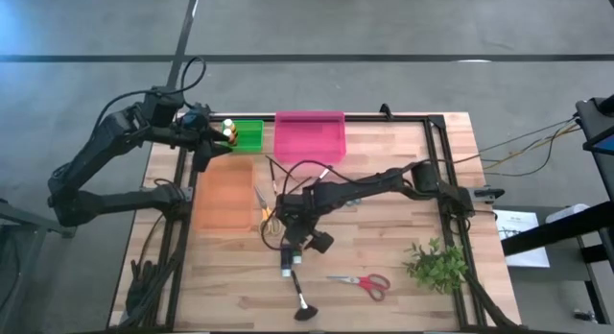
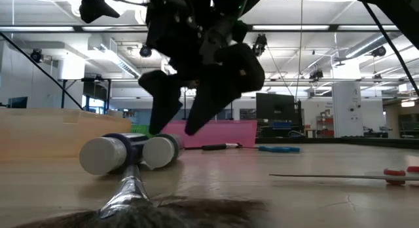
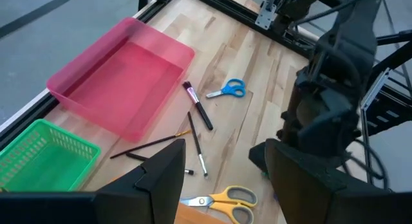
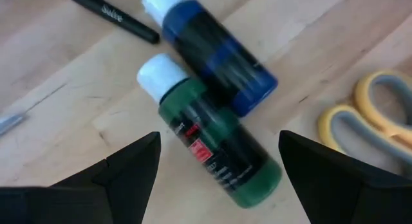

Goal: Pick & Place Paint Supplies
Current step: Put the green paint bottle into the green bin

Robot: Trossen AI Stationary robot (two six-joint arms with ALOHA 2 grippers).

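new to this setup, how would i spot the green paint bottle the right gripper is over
Find the wooden table, then the right gripper hanging open near its middle. Two white-capped bottles lie side by side under it, next to yellow scissors. The green paint bottle is the one directly between the fingers; its neighbour, the blue bottle, lies just beyond.

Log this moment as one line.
right hand open above green paint bottle | blue paint bottle alongside | left hand open near green basket

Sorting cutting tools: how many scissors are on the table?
3: yellow scissors by the orange tray, blue scissors near the pink tray, red scissors beside the plant.
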